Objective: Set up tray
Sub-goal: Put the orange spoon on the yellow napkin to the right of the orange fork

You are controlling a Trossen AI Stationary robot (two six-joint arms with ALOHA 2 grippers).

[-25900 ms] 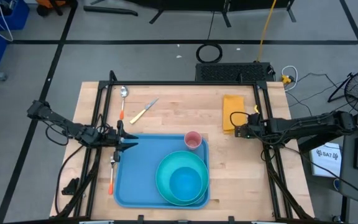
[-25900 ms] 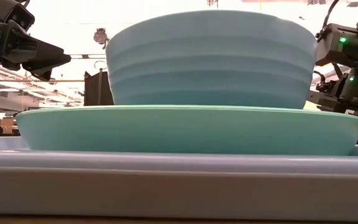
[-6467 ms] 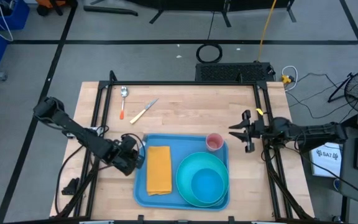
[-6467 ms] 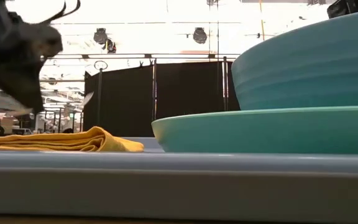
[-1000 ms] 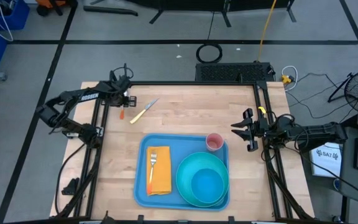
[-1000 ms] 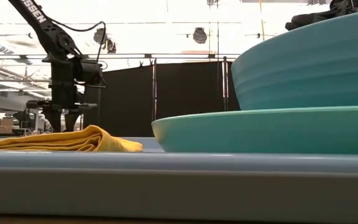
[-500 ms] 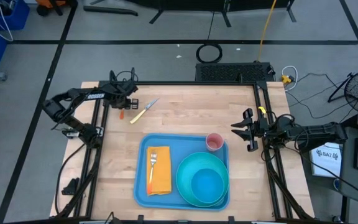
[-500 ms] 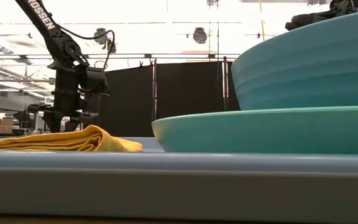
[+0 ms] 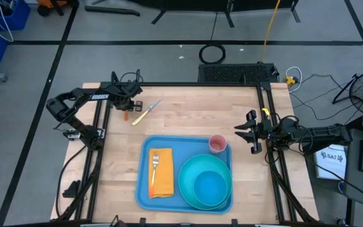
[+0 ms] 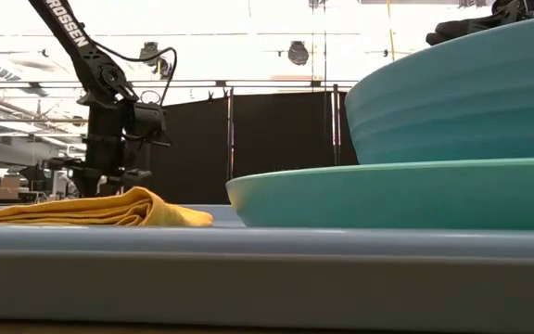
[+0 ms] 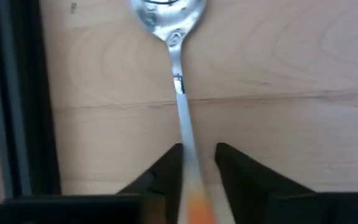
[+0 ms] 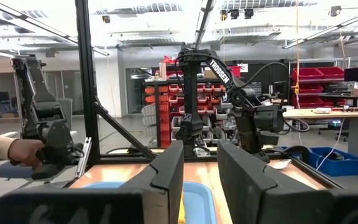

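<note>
The blue tray lies at the table's near middle. On it are a yellow napkin with a fork, a turquoise bowl on a plate and a pink cup. A spoon with an orange handle lies on the wood at the far left. My left gripper points down over it, open, one finger on each side of the shaft. My right gripper waits open at the right edge, holding nothing. My left gripper comes from above and stands astride the spoon's shaft, just ahead of the orange handle, fingers along the spoon. One finger lies at the shaft's edge and the other stands off. I cannot tell whether it touches. The spoon lies flat on the table.
A yellow-handled knife lies on the wood just right of the spoon. Black frame rails run along the table's left, far and right edges. A person's hand shows beyond the table in the right wrist view.
My left gripper has come down toward the spoon and shifted well toward the far edge. The spoon has stayed where it was.
</note>
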